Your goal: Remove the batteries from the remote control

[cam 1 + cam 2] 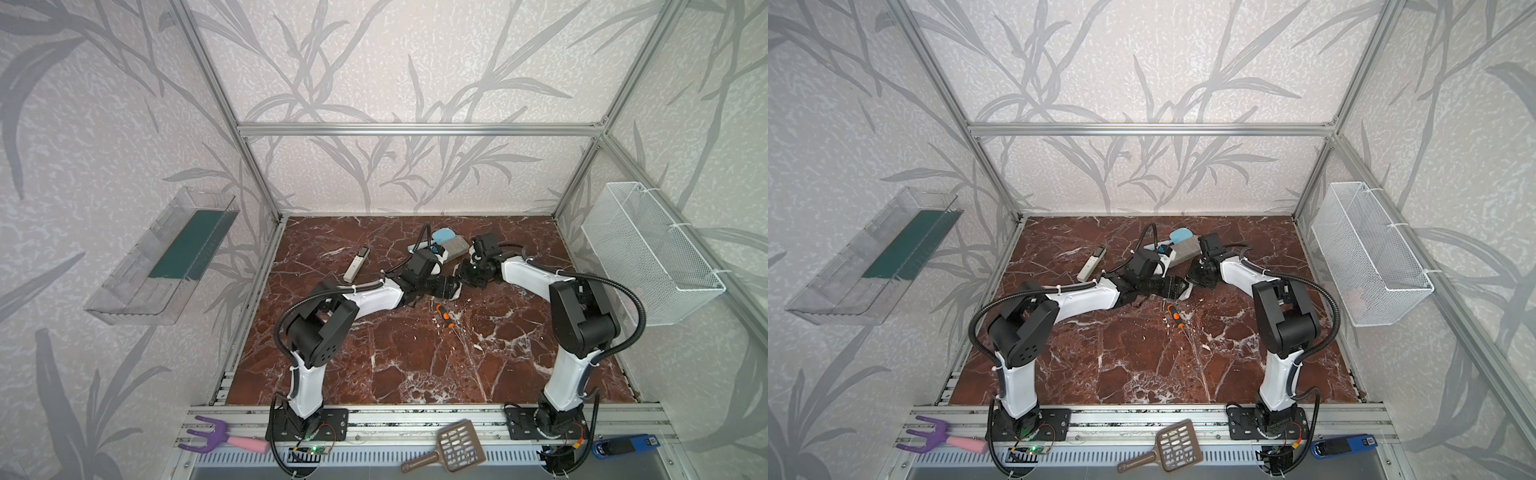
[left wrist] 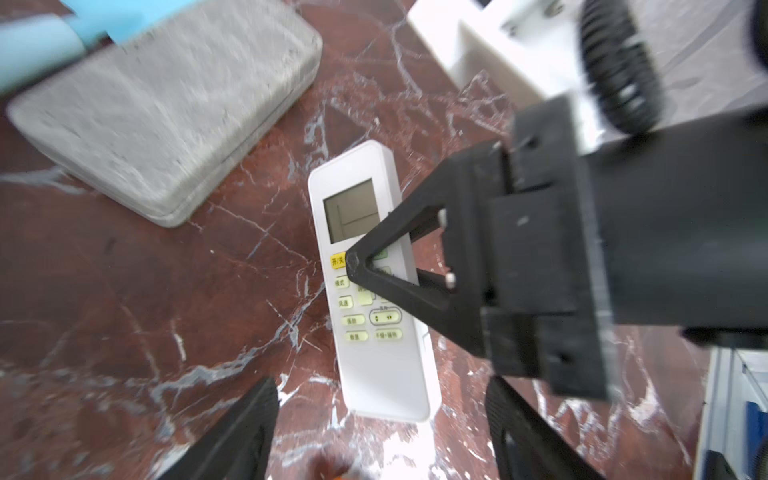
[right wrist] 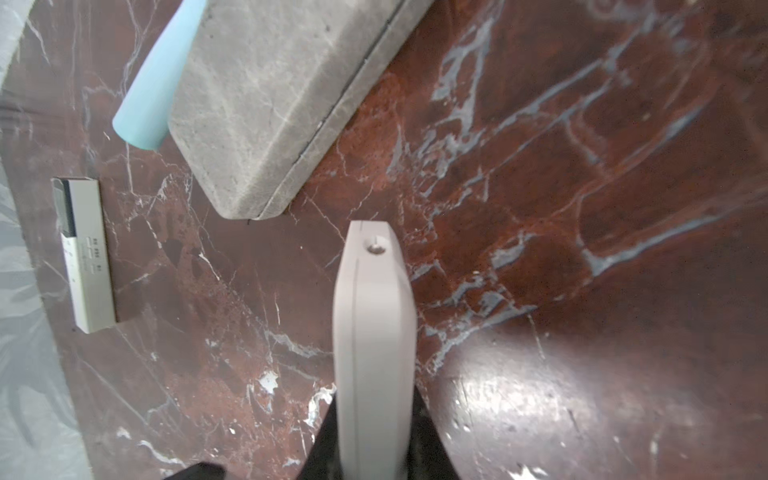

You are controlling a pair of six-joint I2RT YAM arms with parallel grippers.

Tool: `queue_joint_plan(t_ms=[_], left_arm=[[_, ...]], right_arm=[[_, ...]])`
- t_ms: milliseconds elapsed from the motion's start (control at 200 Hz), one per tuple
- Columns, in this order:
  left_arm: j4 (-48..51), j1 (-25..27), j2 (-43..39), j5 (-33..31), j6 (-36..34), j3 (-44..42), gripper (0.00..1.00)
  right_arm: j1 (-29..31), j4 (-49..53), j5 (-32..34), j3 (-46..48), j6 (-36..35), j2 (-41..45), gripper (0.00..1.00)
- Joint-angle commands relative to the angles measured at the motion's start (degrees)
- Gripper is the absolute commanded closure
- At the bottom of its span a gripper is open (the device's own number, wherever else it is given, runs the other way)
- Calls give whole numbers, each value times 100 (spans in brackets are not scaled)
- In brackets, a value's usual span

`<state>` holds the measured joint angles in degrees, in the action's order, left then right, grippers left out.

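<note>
The remote [image 2: 374, 374] is held above the middle of the desk [image 1: 415, 374], clamped across its thickness by the right claw [image 2: 353, 266]. The left claw [image 2: 386, 440] is spread, with one finger on each side of the remote's plain end and no contact made. No batteries are seen; they are judged to be inside the remote.

Step in hand: presenting the remote. Next, the back cover must be exposed and slid off.

The long axis is directed at the grey case [image 2: 166, 116], display end leading. The keypad face is turned toward the left wrist camera.

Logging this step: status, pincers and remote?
Right pincer shut on white remote. Left pincer open near its end. No batteries showing. Grey case nearby, apart.
</note>
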<state>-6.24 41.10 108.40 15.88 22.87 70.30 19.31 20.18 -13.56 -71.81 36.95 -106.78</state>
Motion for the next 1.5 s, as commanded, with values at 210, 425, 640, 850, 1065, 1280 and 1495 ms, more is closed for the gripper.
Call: queue_joint_plan(t_ms=[210,425,640,850,1065,1280,1495], left_arm=[[1805,-1047,-1670,-307,1269,-560,21],[2349,-1737,-2393,513,2311,-381,26],[2775,-1902,-2776,791,3114,-277,25],[2475,-2086,-3211,969,4138,-902,24],[1909,-2382,-3317,1426,4962,-1399,31],[1351,-2572,-3420,1818,5475,-1649,31],[1578,-2993,-3693,2073,5529,-1690,33]], right_arm=[[1066,492,1241,-400,-2036,869,97],[2126,-1129,1921,212,-3370,1402,100],[3031,-2417,2505,416,-4730,1205,100],[3631,-3275,3570,395,-5767,747,100],[3878,-3972,3787,600,-6267,657,100],[3887,-4408,3587,1055,-6166,830,100],[3887,-4120,3602,1007,-6138,721,100]])
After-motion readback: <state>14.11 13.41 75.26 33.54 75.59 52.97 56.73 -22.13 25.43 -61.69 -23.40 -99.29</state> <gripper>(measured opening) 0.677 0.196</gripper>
